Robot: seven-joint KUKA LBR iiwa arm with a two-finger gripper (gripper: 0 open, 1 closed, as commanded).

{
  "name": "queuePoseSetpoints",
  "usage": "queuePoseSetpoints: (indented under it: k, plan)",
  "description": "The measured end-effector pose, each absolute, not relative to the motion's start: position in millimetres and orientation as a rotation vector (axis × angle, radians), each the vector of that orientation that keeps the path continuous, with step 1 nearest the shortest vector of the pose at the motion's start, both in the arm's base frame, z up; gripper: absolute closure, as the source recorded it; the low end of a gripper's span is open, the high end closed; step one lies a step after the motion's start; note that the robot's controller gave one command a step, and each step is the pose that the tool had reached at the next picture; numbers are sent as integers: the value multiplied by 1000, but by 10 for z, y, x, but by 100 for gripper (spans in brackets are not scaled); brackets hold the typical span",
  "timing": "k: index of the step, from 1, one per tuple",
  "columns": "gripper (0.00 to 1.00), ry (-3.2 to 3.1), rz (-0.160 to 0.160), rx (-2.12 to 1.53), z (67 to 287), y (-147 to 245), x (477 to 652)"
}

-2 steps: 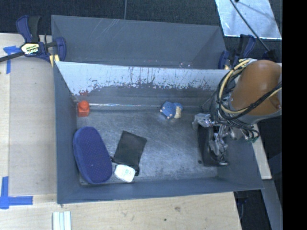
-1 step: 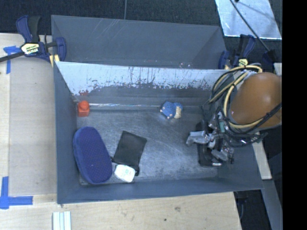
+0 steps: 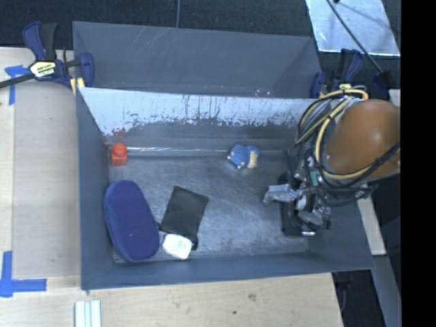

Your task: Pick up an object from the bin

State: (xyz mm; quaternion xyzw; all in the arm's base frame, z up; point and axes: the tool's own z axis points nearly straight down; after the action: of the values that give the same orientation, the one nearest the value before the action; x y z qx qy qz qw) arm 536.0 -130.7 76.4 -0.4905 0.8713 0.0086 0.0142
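Camera view: the gripper [image 3: 298,213] hangs low at the right side of the bin [image 3: 231,206]; whether it is open or closed I cannot tell. The nearest thing, one small blue-and-cream toy [image 3: 242,157], lies up-left of it, apart. Farther left lie one black flat pad [image 3: 184,211], one white lump [image 3: 178,245], one blue oval case [image 3: 131,220] and one orange block [image 3: 118,154].

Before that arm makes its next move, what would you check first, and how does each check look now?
1. The pincer inside the bin: ok.
2. The pincer over an object: not ok; the nearest, a blue-and-cream toy, lies apart.
3. That toy clear of neighbours: ok.
4. The orange block clear of the back wall: cannot tell.
5. The black pad and white lump apart: not ok, they touch.
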Motion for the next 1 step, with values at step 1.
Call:
queuePoseSetpoints:
  k: [1]
  plan:
    - [100,2728,16,-1536,759,-1399,5327]
